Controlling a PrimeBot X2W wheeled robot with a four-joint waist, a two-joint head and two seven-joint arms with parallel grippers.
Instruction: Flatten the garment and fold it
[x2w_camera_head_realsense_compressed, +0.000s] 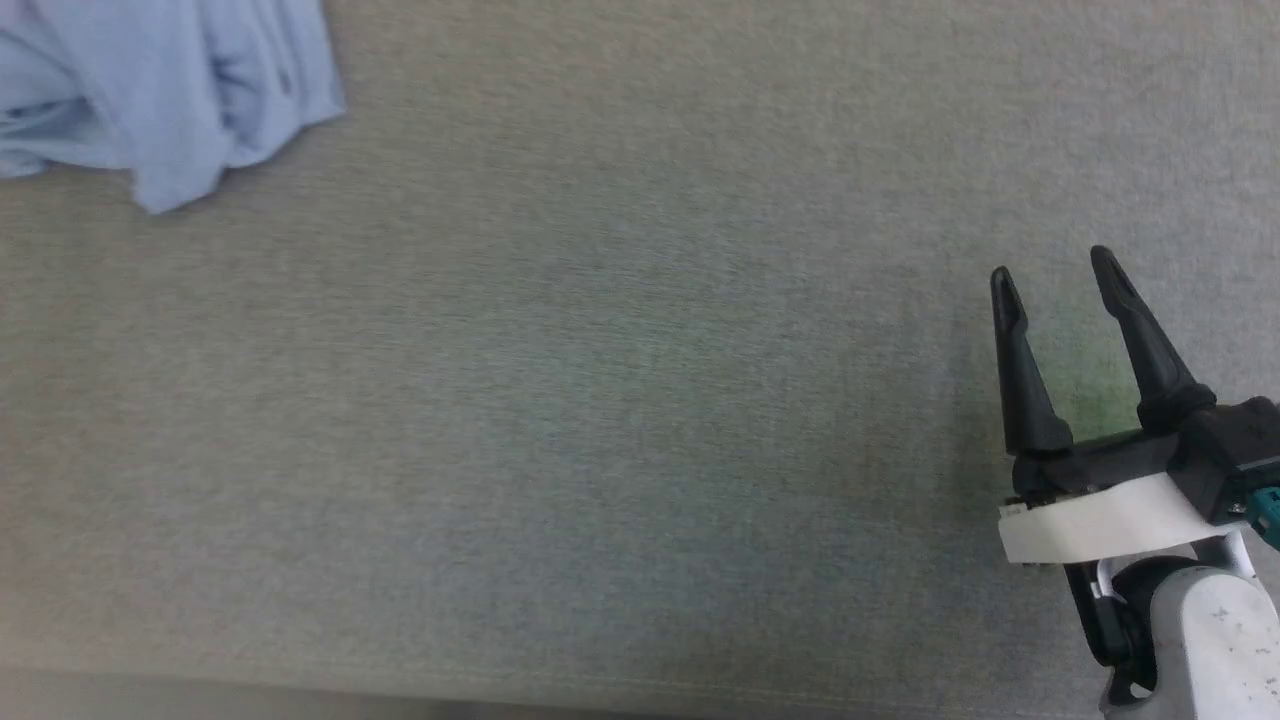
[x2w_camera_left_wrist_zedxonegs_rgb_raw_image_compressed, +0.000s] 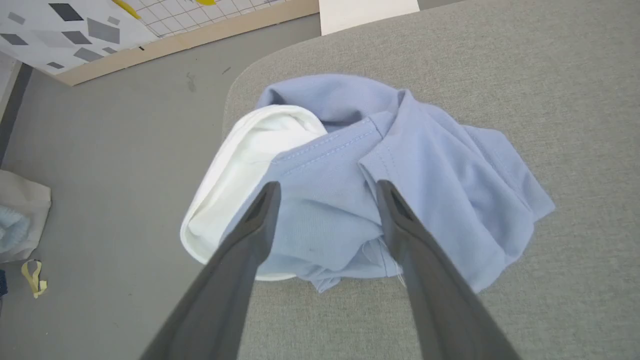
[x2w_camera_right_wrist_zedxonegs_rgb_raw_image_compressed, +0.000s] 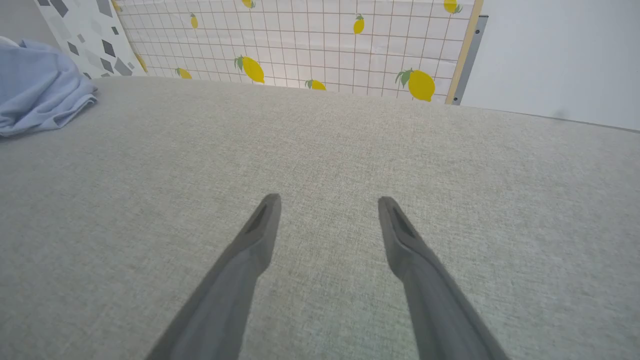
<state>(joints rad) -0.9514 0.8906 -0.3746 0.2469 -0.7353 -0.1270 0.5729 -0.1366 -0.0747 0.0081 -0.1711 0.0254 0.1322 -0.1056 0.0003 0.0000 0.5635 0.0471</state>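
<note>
Lying crumpled at the head view's upper left, the white-collared light blue polo shirt (x2w_camera_head_realsense_compressed: 170, 90) awaits flattening; the left gripper (x2w_camera_left_wrist_zedxonegs_rgb_raw_image_compressed: 327, 186) poised over it and the right gripper (x2w_camera_head_realsense_compressed: 1052, 270) gape wide, empty, so pinching an edge likely comes next.

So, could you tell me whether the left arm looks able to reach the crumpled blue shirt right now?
Probably yes: the left hand is open and points straight at the shirt, which is bunched at a corner of the grey surface, with nothing between them.
</note>
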